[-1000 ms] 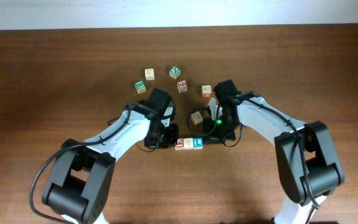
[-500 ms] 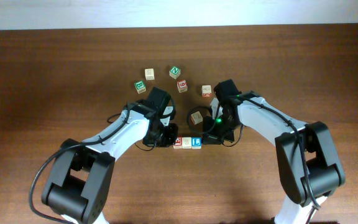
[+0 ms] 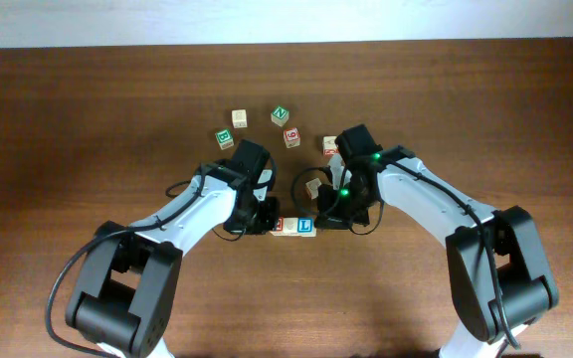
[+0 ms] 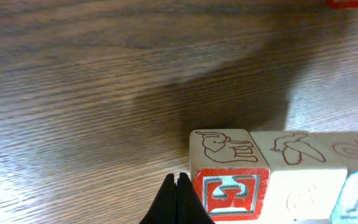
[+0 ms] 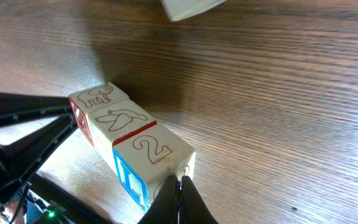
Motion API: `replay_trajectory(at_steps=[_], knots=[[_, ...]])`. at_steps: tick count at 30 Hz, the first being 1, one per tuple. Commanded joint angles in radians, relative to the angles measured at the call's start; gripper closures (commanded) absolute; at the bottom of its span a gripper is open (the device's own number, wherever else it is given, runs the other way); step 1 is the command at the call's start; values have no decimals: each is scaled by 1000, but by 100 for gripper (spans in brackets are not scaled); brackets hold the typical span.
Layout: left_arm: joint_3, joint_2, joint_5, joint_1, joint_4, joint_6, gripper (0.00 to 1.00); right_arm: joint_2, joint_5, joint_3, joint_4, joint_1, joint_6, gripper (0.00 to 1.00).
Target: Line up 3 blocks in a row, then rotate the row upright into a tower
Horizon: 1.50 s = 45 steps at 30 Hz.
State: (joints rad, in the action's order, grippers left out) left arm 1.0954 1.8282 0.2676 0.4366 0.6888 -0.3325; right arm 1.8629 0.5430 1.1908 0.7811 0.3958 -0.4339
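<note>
Three pale-wood blocks lie side by side in a row on the table: a red-framed block [image 4: 230, 186] with an elephant on its back side, a middle block [image 4: 294, 155] with a bird, and a blue-framed block [image 5: 149, 149] with a "2" on its back side. My left gripper [image 4: 176, 186] is shut, empty, its tips against the left side of the red-framed block. At the row's other end my right gripper [image 5: 180, 186] is shut, empty, touching the blue-framed block's end face. From overhead the row [image 3: 293, 228] sits between the left gripper [image 3: 263, 223] and the right gripper [image 3: 322, 220].
Several more alphabet blocks lie scattered behind the arms: a green-framed one [image 3: 224, 138], a plain one [image 3: 239, 118], a tilted green one [image 3: 280, 115], a red one [image 3: 291, 136] and one by the right arm [image 3: 330, 146]. Another [image 3: 313, 186] is partly hidden under the right wrist.
The row of three blocks has slid a little to the left and away from the front edge. Both grippers moved with it, still shut at its two ends.
</note>
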Motion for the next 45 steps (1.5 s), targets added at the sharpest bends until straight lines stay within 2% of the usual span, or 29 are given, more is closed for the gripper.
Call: replay_trajectory(at_steps=[1,24,27,33,35,37,40,42,43,44,45], knots=[[1,9,111,24,-18,20,100,-23,108,39,-22,62,10,95],[1,9,91,21,-19,20,100,-23,89,89,-38,121,-32,95],[23,9,73,-33,-9,20,100,-23,89,117,-25,114,-31,95],[127,8,73,-167,61,100,100,-23,44,208,53,86,-13,93],[195,3,72,-197,109,137,100,-23,47,255,90,66,23,88],[380,-17,20,-251,250,199,100,-30,8,396,220,19,111,76],[669,-80,-142,-313,449,230,100,-75,-230,642,454,-22,150,58],[811,-137,-224,-339,536,230,100,-126,-374,772,568,-23,150,34],[843,-169,-253,-346,563,230,92,-157,-435,830,619,-23,150,20],[850,-203,-277,-350,582,229,55,-190,-491,880,668,-23,149,8],[850,-240,-276,-350,608,229,4,-224,-534,917,709,-23,149,1]])
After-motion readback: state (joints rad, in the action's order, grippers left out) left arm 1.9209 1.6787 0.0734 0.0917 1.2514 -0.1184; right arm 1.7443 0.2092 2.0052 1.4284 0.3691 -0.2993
